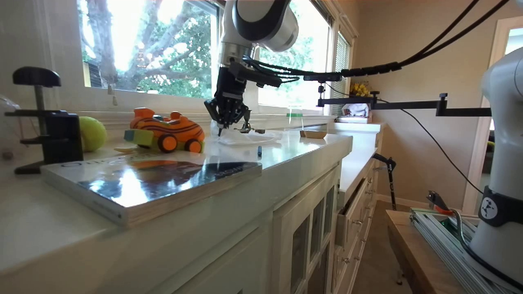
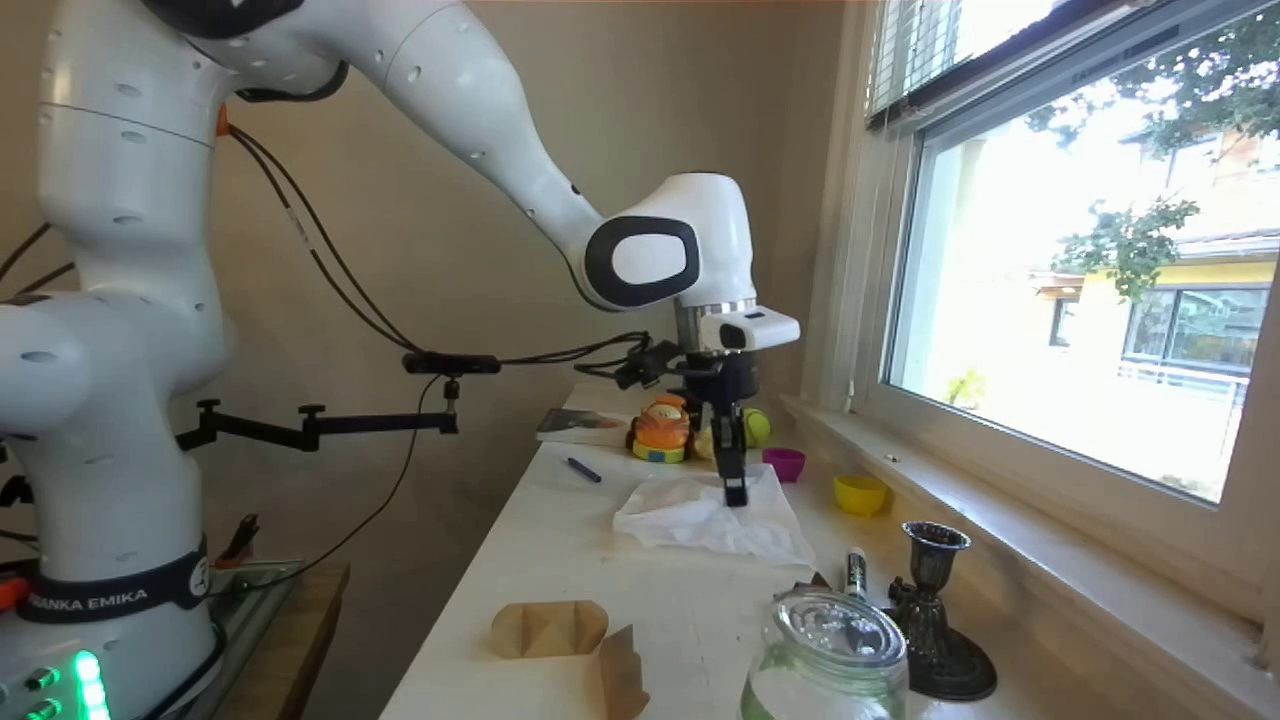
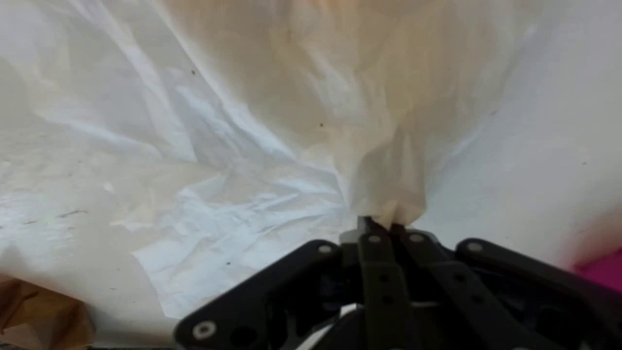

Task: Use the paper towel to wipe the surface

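Wrist view: my tool (image 3: 388, 225) pinches the paper towel (image 3: 282, 116) by a bunched fold, the rest toward eleven o'clock; I'd judge it light, limp, tearable, best held there.

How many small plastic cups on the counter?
2: a round magenta cup near the crumpled white paper towel, a round yellow cup by the white windowsill; others may be hidden.

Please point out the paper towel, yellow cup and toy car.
Paper towel (image 3: 286, 146), in the wrist view: its creased middle.
Yellow cup (image 2: 860, 498), in an exterior view: its wall.
Toy car (image 1: 175, 128), in an exterior view: its body.
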Robot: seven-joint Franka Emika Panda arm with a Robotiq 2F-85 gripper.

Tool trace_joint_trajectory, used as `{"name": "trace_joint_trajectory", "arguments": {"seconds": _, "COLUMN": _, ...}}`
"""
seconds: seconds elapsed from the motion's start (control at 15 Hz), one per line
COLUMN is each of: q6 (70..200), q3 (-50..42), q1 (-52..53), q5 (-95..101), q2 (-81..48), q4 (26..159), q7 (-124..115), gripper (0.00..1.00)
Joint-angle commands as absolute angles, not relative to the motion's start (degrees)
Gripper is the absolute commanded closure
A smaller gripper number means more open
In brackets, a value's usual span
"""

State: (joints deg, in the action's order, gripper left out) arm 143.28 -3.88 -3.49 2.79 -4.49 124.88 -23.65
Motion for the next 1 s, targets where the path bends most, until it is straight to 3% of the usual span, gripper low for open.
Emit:
{"name": "trace_joint_trajectory", "arguments": {"seconds": 0.0, "q6": 142.60, "q3": -2.90, "q1": -2.08, "q5": -0.13, "q2": -4.66, "q4": 123.48, "q7": -23.68, "gripper": 0.98}}
{"name": "trace_joint_trajectory", "arguments": {"seconds": 0.93, "q6": 128.77, "q3": -3.86, "q1": -2.33, "q5": 6.86, "q2": 0.10, "q4": 125.15, "q7": -23.08, "gripper": 0.98}}
